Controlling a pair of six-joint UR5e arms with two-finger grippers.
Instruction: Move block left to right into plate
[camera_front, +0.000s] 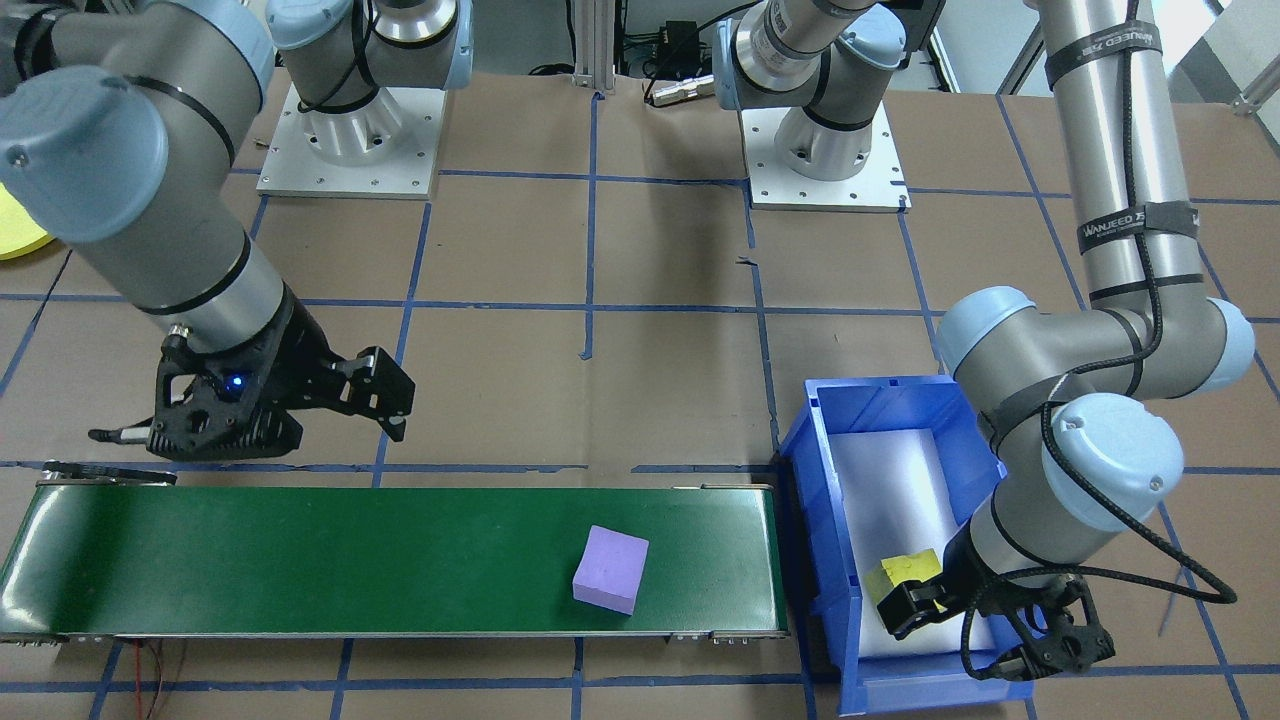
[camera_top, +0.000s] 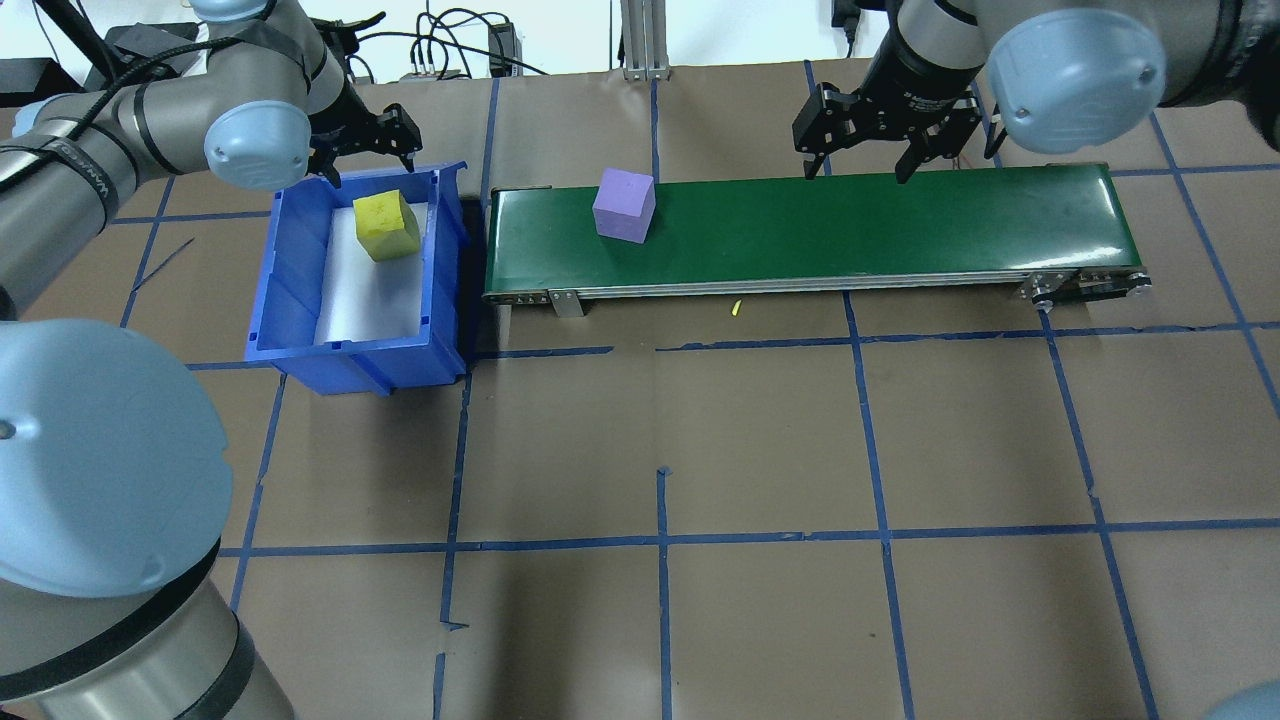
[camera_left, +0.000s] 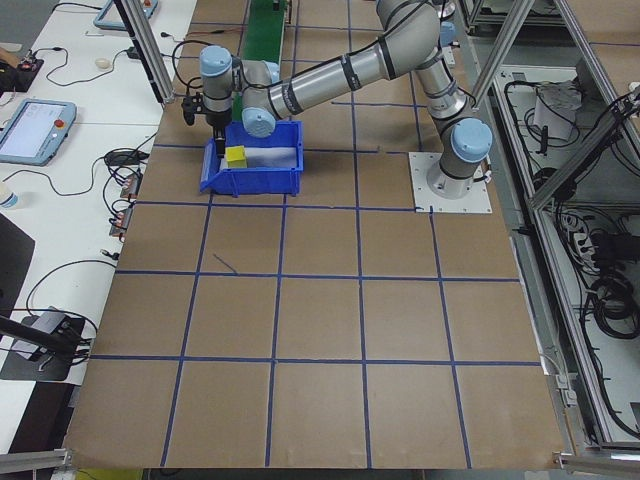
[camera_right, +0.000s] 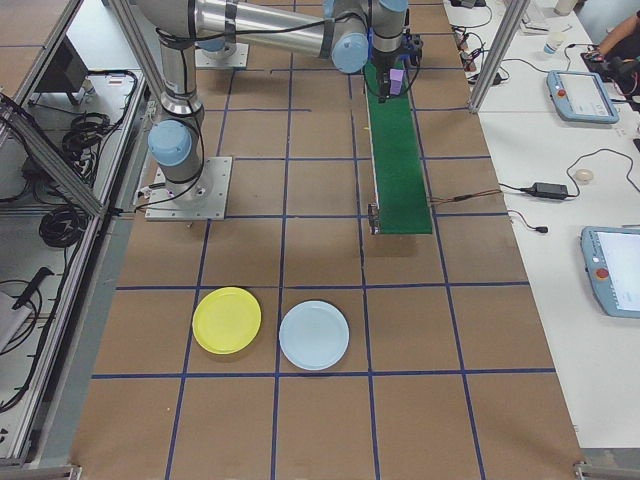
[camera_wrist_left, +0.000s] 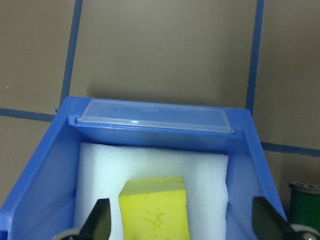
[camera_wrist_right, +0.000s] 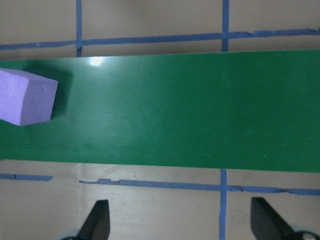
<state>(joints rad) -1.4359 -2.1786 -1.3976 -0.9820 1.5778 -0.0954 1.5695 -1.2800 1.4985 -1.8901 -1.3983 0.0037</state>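
green belt (camera_top: 850, 225) with purple block (camera_top: 624, 205), well apart from wide-open right end effector (camera_top: 866, 168)

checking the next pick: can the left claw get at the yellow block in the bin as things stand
Probably yes. The left claw hangs open just above the yellow block, which sits alone on white foam in the open-topped blue bin, with nothing over it.

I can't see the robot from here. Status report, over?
Both grippers open: left gripper over yellow block in blue bin, right gripper above belt. Purple block riding belt. Yellow plate empty.
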